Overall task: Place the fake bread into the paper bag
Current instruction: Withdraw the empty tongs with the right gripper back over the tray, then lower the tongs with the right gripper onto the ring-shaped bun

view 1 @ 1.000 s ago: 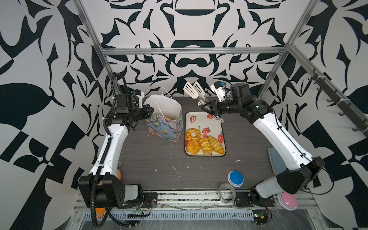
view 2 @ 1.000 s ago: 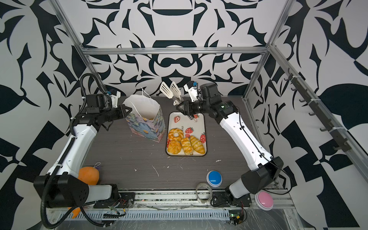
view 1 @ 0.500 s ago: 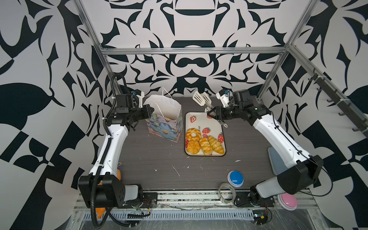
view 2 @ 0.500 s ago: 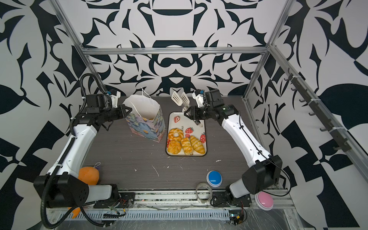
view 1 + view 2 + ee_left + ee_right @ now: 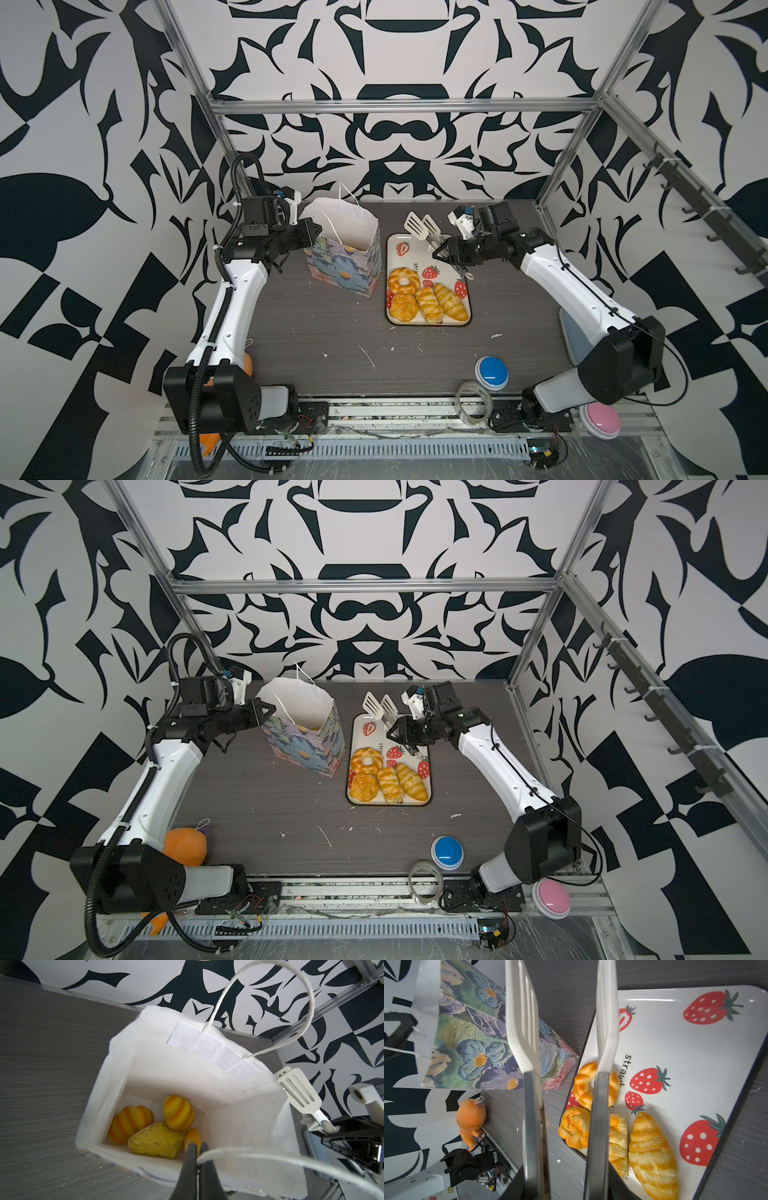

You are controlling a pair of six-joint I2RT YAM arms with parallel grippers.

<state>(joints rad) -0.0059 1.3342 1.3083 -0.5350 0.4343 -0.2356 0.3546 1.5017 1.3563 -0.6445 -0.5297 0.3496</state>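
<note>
The flowered paper bag [image 5: 345, 257] [image 5: 305, 746] stands open left of the strawberry tray [image 5: 415, 253]. My left gripper [image 5: 313, 230] [image 5: 198, 1147] is shut on the bag's near cord handle [image 5: 239, 1150]. Inside the bag lie four pieces of fake bread [image 5: 129, 1123]. On the tray sit a ring [image 5: 403, 279], a round bun [image 5: 404, 306], a loaf [image 5: 428, 304] and a croissant [image 5: 450, 302]. My right gripper [image 5: 438, 251] [image 5: 562, 1180] holds white tongs [image 5: 422, 226] [image 5: 521, 1022]. The tong blades stand apart, empty, above the tray's far end.
A blue button [image 5: 491, 371], a tape roll [image 5: 473, 401] and a pink button [image 5: 599, 419] sit along the front right. An orange plush toy [image 5: 185, 845] lies at the front left by the left arm's base. White crumbs dot the dark tabletop.
My right gripper has carried the empty tongs lower and slightly toward the front, to over the tray's far end. The left gripper and bag have not moved.
</note>
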